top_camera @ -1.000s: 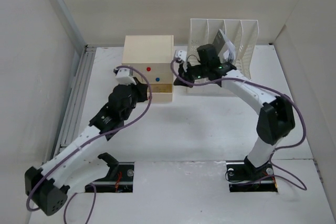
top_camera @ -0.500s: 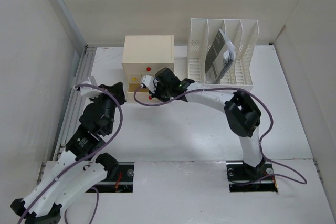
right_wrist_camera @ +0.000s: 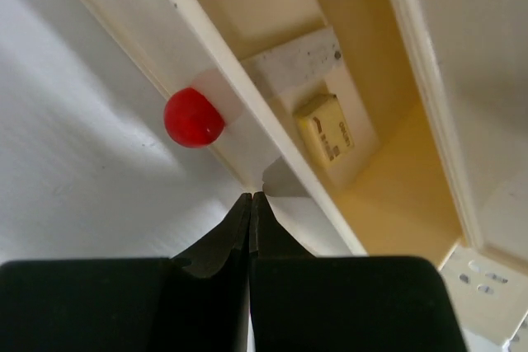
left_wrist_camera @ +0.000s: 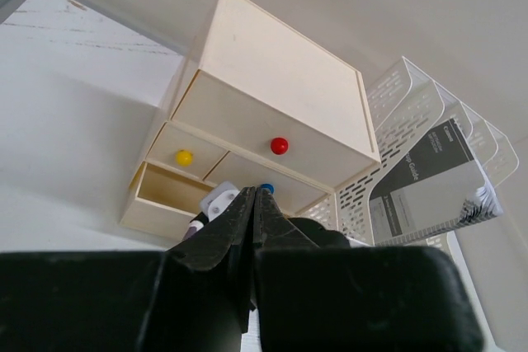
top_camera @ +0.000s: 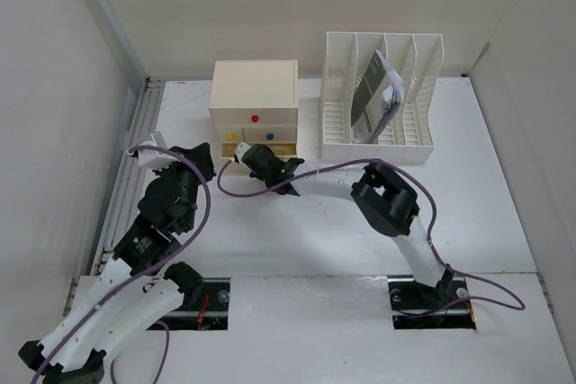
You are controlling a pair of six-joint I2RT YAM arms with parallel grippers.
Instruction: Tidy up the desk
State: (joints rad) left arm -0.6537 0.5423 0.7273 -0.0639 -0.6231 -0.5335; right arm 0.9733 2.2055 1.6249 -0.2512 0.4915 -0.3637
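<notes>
The white desk [top_camera: 288,240] holds a cream drawer box [top_camera: 254,96] at the back. Its bottom drawer [top_camera: 236,146] stands pulled out. My right gripper [top_camera: 263,161] is shut and empty, and reaches left across the desk. In the right wrist view its tips [right_wrist_camera: 251,195] are low at the outer face of that drawer's front, beside the drawer's red knob [right_wrist_camera: 192,118]. A small cream block [right_wrist_camera: 324,127] lies inside the drawer. My left gripper [top_camera: 205,157] is shut and empty, left of the box and apart from it. In the left wrist view its tips [left_wrist_camera: 254,191] point at the box [left_wrist_camera: 280,88].
A white slotted file rack [top_camera: 382,87] stands at the back right with a grey booklet [top_camera: 373,96] in it. The box front shows red [top_camera: 255,119], yellow [top_camera: 232,135] and blue [top_camera: 270,135] knobs. Walls close in on the left and right. Purple cables trail from both arms.
My right arm has swung from the file rack left to the drawer box and lowered to the open bottom drawer. My left arm has pulled back from the box toward the left.
</notes>
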